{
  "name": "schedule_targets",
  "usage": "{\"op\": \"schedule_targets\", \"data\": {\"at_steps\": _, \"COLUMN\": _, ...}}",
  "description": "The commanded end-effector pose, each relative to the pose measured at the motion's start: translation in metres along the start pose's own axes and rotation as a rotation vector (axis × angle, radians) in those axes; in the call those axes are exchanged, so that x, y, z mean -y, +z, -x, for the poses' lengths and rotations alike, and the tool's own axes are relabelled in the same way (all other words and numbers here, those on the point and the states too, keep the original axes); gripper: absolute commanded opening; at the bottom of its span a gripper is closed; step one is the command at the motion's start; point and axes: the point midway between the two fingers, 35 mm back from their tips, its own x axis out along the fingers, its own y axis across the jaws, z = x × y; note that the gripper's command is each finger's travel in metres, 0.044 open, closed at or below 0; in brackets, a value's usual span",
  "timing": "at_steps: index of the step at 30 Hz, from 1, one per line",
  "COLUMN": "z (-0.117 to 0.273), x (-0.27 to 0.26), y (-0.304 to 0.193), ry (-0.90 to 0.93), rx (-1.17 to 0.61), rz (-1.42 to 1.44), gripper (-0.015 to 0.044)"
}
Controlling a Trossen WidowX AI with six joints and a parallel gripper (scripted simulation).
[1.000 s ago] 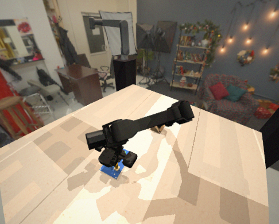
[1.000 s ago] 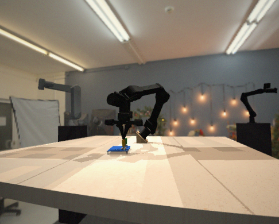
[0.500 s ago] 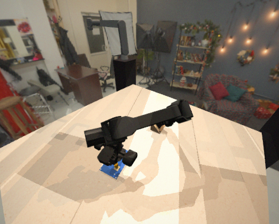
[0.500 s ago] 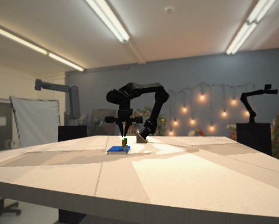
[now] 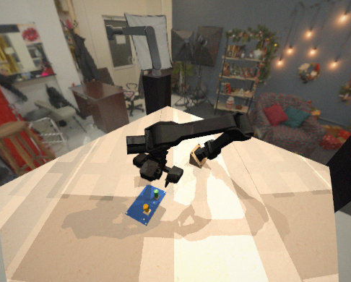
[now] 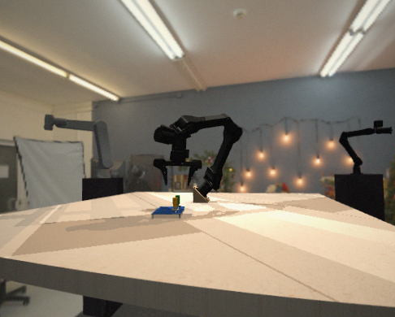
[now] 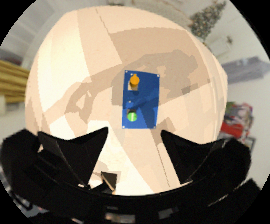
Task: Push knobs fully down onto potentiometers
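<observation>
So the gripper (image 5: 159, 184) (image 6: 178, 181) (image 7: 135, 131) is basically wide open with nothing in it, up above the surface (image 5: 201, 253) (image 6: 230, 252) (image 7: 56, 75). Past its fingertips in the wrist view, the blue circuit board (image 5: 141, 207) (image 6: 165, 210) (image 7: 147, 95) stands flat on short legs, long axis running away from the gripper, green knob (image 5: 156, 193) (image 6: 178, 198) (image 7: 132, 116) nearer, orange knob (image 5: 146, 207) (image 6: 175, 201) (image 7: 134, 79) farther, both pointing up. Can't really make out whether either one's fully seated, and the orange one partly hides the green in the exterior view.
</observation>
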Motion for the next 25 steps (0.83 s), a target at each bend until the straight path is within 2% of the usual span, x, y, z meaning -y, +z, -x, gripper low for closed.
{"op": "schedule_targets", "data": {"at_steps": 1, "z": 0.009, "x": -0.008, "y": -0.046, "ry": 0.006, "rx": -0.008, "rz": 0.003, "gripper": 0.0440}}
{"op": "schedule_targets", "data": {"at_steps": 5, "z": 0.011, "x": -0.017, "y": -0.080, "ry": 0.015, "rx": -0.009, "rz": 0.005, "gripper": 0.0440}}
{"op": "schedule_targets", "data": {"at_steps": 25, "z": 0.011, "x": -0.017, "y": -0.080, "ry": 0.015, "rx": -0.009, "rz": 0.005, "gripper": 0.0440}}
